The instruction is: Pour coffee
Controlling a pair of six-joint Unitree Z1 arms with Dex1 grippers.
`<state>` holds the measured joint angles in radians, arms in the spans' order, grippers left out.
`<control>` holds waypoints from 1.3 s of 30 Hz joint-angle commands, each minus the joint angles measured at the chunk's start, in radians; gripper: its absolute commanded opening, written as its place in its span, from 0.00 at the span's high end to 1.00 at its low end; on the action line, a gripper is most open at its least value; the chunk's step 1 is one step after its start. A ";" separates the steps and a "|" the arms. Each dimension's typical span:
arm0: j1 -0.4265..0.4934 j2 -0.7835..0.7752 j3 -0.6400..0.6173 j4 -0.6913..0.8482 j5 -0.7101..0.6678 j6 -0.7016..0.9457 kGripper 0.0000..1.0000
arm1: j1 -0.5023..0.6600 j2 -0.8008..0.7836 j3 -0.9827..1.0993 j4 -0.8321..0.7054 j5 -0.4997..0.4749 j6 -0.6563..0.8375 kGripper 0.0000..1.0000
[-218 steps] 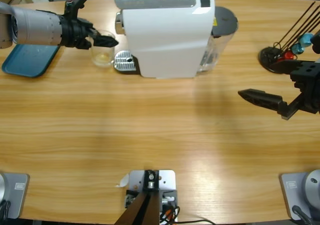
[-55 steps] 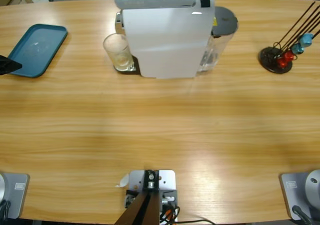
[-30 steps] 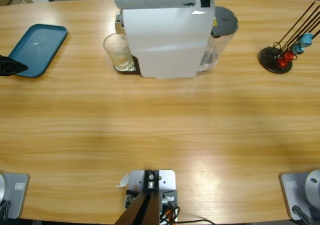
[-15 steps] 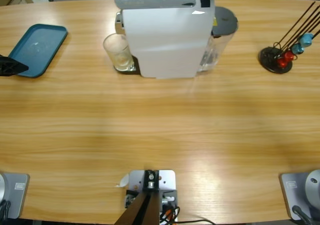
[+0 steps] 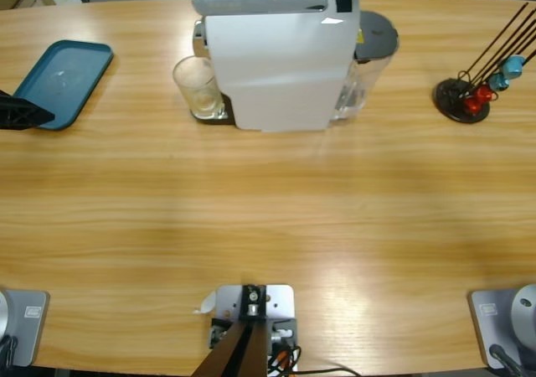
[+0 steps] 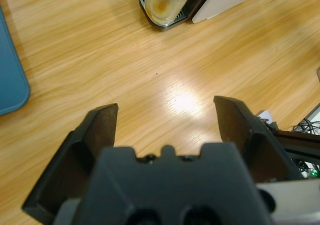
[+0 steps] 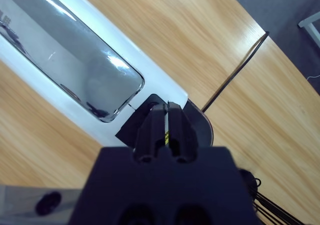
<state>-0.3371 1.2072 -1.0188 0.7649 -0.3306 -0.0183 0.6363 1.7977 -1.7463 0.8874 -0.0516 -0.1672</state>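
A clear glass (image 5: 198, 86) is seen upright on the drip tray (image 6: 150, 16) at the left side of the white coffee machine (image 5: 280, 59), with a thin brownish residue at its bottom. The machine is placed at the far middle of the wooden table (image 5: 268, 218). A blue tray (image 5: 60, 82) is set at the far left, and a black capsule rack (image 5: 473, 88) with red and blue capsules at the far right. The left gripper (image 6: 167, 120) is spread wide and nothing is held; it is pointed at bare wood, well apart from the glass, and shown only as a black tip at the high view's left edge. The right gripper (image 7: 167, 119) is pressed closed with nothing between, held above the machine's silver lid (image 7: 70, 55) and dark rear.
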 commanded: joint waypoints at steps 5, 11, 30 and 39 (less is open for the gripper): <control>0.006 0.031 0.003 -0.012 -0.018 0.011 0.18 | 0.016 -0.032 -0.003 0.035 0.013 -0.011 1.00; 0.006 0.036 0.002 -0.012 -0.018 0.011 0.18 | 0.039 -0.011 0.026 0.018 0.026 -0.001 1.00; 0.006 0.037 0.000 -0.012 -0.019 0.012 0.18 | 0.042 -0.017 0.089 -0.021 0.036 0.008 1.00; 0.004 0.035 0.002 -0.011 -0.019 0.012 0.18 | 0.028 -0.004 0.048 0.006 0.019 -0.028 1.00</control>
<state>-0.3371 1.2121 -1.0209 0.7648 -0.3343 -0.0182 0.6659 1.7706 -1.7016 0.8713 -0.0374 -0.1670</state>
